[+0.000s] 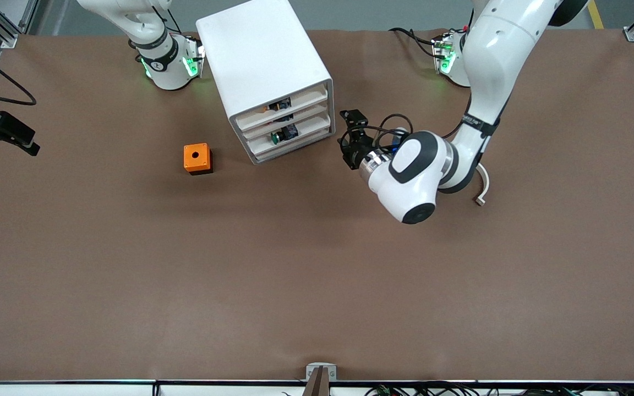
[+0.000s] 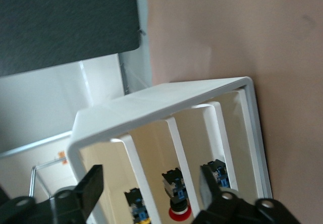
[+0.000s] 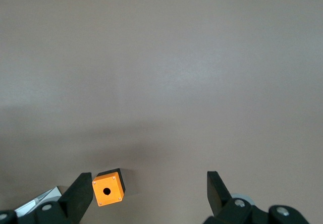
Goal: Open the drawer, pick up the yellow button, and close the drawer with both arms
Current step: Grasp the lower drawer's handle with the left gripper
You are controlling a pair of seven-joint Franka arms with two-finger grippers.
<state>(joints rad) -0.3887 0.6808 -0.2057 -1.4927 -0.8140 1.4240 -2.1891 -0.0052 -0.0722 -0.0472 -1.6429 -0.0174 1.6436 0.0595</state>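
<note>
- Three white drawers sit stacked in the cabinet (image 1: 264, 66) near the bench's top edge, and the top drawer (image 1: 289, 105) looks barely out, if at all. The left gripper (image 1: 348, 144) is well above the bench, right in front of them, at the cabinet's corner toward the left arm's end. The orange cube (image 1: 197, 158) sits beside the cabinet, toward the right arm's end.
- Left wrist view: fingers (image 2: 91, 186) spread, gripping nothing, the drawer fronts between them. A red cap (image 2: 179, 214) shows, but I can't pick out the button here; in the front view a pale cap in the top drawer may be it.
- Right wrist view: the right gripper (image 3: 150, 191) waits high over bare bench and the cube, fingers apart, empty.
- Risks: fingers closing on the wrong lip, or slipping off the slope; an unbraced cabinet could slide when pulled.
</note>
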